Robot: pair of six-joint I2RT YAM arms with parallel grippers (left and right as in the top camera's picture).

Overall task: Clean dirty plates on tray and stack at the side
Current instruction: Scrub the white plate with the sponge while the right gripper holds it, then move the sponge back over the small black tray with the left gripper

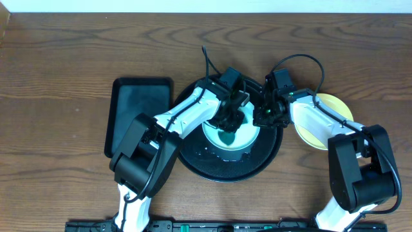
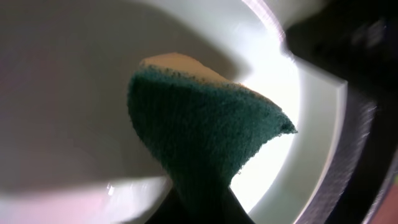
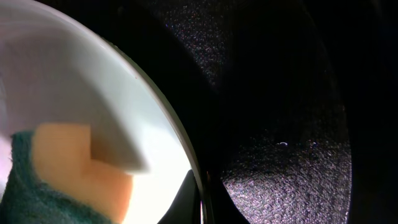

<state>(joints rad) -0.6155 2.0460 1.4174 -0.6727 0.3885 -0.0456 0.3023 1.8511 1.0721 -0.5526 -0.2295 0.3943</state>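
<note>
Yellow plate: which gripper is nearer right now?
Right. The right gripper sits at the mint plate's right rim in the tray, toward the yellow plate. The left gripper holds the sponge over that plate's middle, farther away.

**A:** Colours, quick?
**B:** You've got a pale mint-blue plate (image 1: pixel 246 143), a pale yellow plate (image 1: pixel 336 106), and a black tray (image 1: pixel 219 169) with fine speckle.
**A:** Sponge?
**B:** The sponge (image 2: pixel 205 130) has a dark green face and a tan back. Your tabletop (image 1: pixel 64 64) is brown woodgrain, and the rectangular tray (image 1: pixel 138 103) is black.
</note>
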